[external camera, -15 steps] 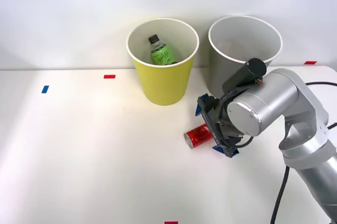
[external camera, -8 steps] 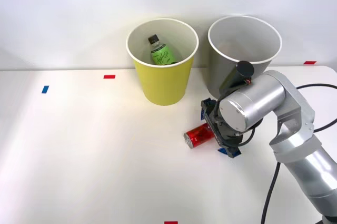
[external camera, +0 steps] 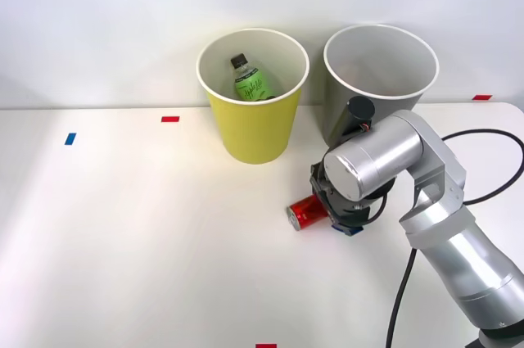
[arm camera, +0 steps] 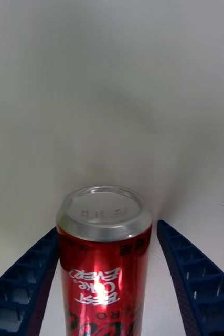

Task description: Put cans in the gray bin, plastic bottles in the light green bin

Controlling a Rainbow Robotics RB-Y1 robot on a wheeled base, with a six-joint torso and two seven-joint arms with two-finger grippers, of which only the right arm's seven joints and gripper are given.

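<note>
While the white tabletop (external camera: 123,241) carries everything here, the largest things on it are the two tall cup-shaped bins standing side by side at its far edge, against the wall. The gray bin (external camera: 344,119), on the robot's right, is where the can belongs. The light green bin (external camera: 254,131) to its left already holds the plastic bottle (external camera: 250,79), which leans inside against the wall with its black cap up, so that half of the sorting looks done.

Next in size is the right arm (external camera: 426,201), reaching in from the right with its silver wrist lowered over the tabletop just in front of the gray bin. It sits low and points nearly straight down, probably because the thing it is after lies flat on the surface and has to be taken from above.

The right gripper (arm camera: 112,294) has its blue ribbed fingers (arm camera: 195,283) spread, one on each side of the soda can (arm camera: 105,262). In the wrist view a narrow gap shows between each finger and the red wall, so the fingers are open around the can and not yet pressing it.

The can lies on its side on the tabletop, one silver end pointing away from the wrist, near the front of both bins. Straddled like this, it seems ready to be squeezed across its round body.
</note>
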